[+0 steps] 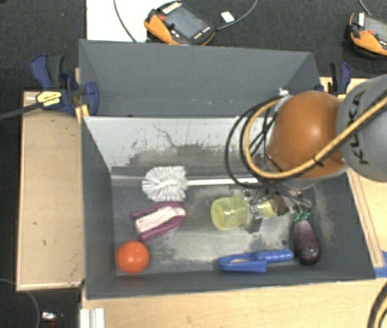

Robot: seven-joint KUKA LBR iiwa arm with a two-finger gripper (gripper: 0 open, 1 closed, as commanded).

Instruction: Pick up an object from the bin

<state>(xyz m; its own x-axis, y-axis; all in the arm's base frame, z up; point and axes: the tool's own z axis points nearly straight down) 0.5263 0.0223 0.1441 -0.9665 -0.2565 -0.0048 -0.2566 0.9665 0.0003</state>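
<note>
operator: where is the gripper sitting, and in what state?

technician: the gripper (260, 210) is hanging low over the bin floor, right of centre, under the arm's orange cover (306, 135). it is resting against the right end of a pale yellow see-through thing (226, 213), rounded like a small bottle and lying on its side. whether the gripper is gaping or closed, i cannot tell, because the wrist and its cables are hiding that part.

operator: what is lying around it?

technician: a dark purple toy aubergine (307, 242) is lying just beside it on the right. a blue handled tool (254, 260) is lying near it, along the front wall of the bin (200, 80). further left, a white brush head (164, 182) and a pink-and-white piece (159, 221) are lying mid-floor. an orange-red ball (133, 257) is sitting in the front left corner, well apart from the gripper.

operator: which step is in hand?

technician: judging by position, the grasp is being set up on the yellow thing. nothing is hanging clear of the floor, so the lift is not yet done.

operator: what is the next move calling for?

technician: a firm closure across the yellow body, then a straight rise. the body is looking smooth and round, so it is likely to be rolling or slipping under a loose grip. the aubergine is crowding the right side and needs clearance.
</note>
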